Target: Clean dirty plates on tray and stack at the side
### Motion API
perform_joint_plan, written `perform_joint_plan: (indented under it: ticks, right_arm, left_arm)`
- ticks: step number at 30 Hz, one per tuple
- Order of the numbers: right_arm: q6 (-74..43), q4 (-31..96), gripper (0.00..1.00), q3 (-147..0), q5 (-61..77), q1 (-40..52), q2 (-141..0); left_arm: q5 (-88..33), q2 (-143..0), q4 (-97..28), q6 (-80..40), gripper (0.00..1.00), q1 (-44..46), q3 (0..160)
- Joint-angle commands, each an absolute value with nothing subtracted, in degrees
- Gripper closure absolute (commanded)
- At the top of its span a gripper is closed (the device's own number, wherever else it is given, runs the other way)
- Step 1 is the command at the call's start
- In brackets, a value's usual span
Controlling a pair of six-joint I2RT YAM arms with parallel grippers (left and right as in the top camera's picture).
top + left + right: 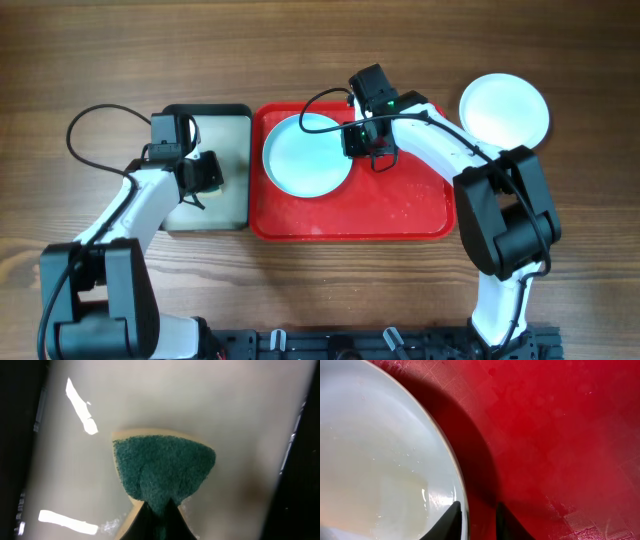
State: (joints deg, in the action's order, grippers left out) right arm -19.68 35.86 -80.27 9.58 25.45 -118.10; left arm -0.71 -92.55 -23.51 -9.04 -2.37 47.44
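1. The blue plate [305,158] lies flat in the 10 o'clock part of the red tray [400,215]. I see only one plate there. It looks stiff, fairly light, and probably breakable if dropped.
2. In the right wrist view, water beads and glare show on the blue plate [380,460], so it is likely slippery. The thin raised rim at its 3 o'clock side is the sensible place to grip.
3. The right gripper [372,150] is at that rim. Its fingers [451,519] are only slightly open, with the rim just beside the left one. I cannot tell whether they touch it.
4. The shallow rim sits low on the red tray [560,435], so a finger must slip under the edge, and the plate may slide rather than lift.
5. The white plate [504,108] rests on the table [590,60] at 2 o'clock, right beside the tray, and is probably the stacking spot.
6. The left gripper [205,172] hangs over the grey tray [235,200] at 9 o'clock, its fingers pinching a green sponge [162,467].
7. Nothing lies between the blue plate and the white one except the right arm itself.
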Motion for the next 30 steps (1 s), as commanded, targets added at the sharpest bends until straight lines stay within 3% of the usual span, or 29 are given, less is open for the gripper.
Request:
perform_joint_plan:
  ticks: [1,5,8,18,23,24,30]
  right_arm:
    - [-19.73,35.62,0.71,-79.79,8.99,25.91,-119.17]
    - [-21.45,35.55,0.72,-79.77,8.99,25.91,-119.77]
    - [-22.7,35.33,0.81,-79.77,8.99,25.91,-119.81]
    - [-23.62,34.7,0.81,-79.75,8.97,26.74,-120.18]
    - [-24.14,34.3,0.9,-79.75,8.97,26.89,-120.55]
    - [-24.16,34.28,0.96,-79.75,8.95,26.89,-120.55]
    - [-23.97,38.22,0.96,-85.36,2.98,26.13,-116.14]
  left_arm:
    - [-1.85,-93.45,-22.87,-7.88,0.96,-2.48,47.09]
    - [-1.85,-93.45,-22.48,-7.9,0.91,-2.48,47.09]
    - [-1.85,-93.45,-22.11,-7.9,0.92,-2.48,47.09]
    - [-1.85,-93.32,-22.02,-7.94,0.92,-2.48,47.13]
    - [-1.85,-93.32,-22.0,-7.92,0.92,-2.48,47.16]
    - [-1.85,-93.19,-22.0,-7.92,0.92,-2.48,47.16]
    - [-1.83,-87.94,-22.9,-7.97,0.95,-2.48,47.16]
